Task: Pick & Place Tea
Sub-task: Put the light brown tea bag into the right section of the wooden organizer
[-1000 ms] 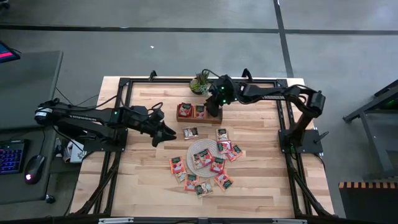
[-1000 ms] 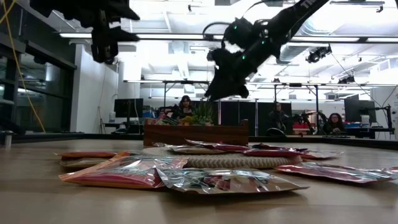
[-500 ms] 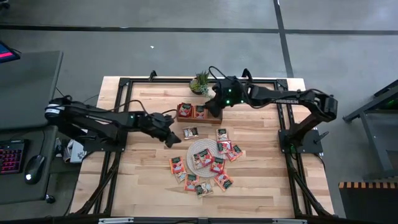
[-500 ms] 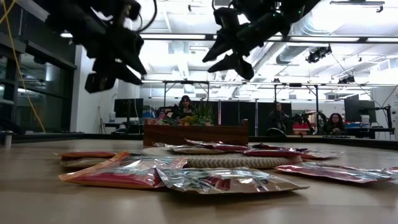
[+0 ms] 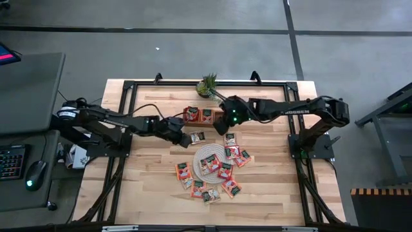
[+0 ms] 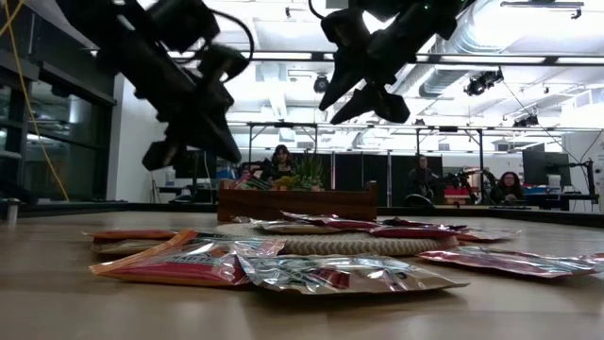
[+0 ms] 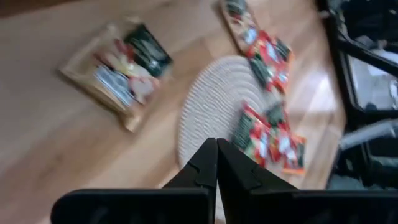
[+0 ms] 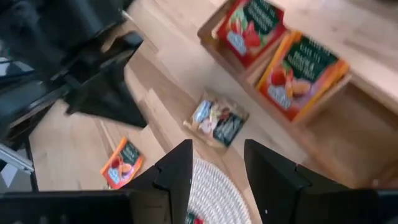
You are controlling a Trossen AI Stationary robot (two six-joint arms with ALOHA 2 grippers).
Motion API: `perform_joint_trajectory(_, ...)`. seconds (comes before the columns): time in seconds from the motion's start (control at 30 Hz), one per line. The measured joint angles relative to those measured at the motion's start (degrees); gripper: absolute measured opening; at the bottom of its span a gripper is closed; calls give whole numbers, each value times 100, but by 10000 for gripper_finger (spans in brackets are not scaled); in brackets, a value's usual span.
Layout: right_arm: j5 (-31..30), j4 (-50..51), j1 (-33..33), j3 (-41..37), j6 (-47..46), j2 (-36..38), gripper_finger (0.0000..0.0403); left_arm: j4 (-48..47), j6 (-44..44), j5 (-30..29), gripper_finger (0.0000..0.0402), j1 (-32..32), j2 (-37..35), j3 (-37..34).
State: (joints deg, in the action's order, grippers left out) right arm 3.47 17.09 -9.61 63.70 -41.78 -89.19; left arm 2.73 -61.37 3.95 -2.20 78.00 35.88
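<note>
Several orange-red tea sachets (image 5: 225,171) lie on and around the round woven mat (image 5: 205,152). A paler beige sachet (image 5: 197,136) lies flat on the wood just left of the mat's far side. Two sachets (image 8: 252,25) (image 8: 301,68) sit in the wooden tray (image 5: 206,116). My left gripper (image 5: 187,140) hangs shut above the table, just left of the beige sachet (image 7: 118,71), holding nothing. My right gripper (image 8: 217,152) hovers open and empty over the table near the tray's right end (image 5: 222,125).
The tray's right compartment (image 8: 336,118) holds nothing. A small potted plant (image 5: 206,84) stands at the far edge behind the tray. The black frame rails (image 5: 293,129) run along the table's sides. Bare wood (image 5: 148,180) lies at the near left. People sit in the room beyond.
My left gripper has come down and toward the table's right, closing in on the beige sachet, has rolled and has shut on nothing. My right gripper has risen from the tray, drawn toward the near edge and rolled, staying open. The sachets have not moved.
</note>
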Motion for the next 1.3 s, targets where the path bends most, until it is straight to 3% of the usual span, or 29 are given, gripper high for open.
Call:
perform_joint_trajectory(0.33, -794, 358, 608, -2, -629, 0, 139, 579, -5, 602, 0, -544, 572, 0)
perform_joint_trajectory(0.57, -1183, 462, 851, -2, -891, -2, 138, 610, -191, 508, 0, -531, 893, -2)
perform_joint_trajectory(1.3, -1204, 106, 1037, -2, -1370, -52, 138, 706, -644, 109, 0, -531, 1655, 19)
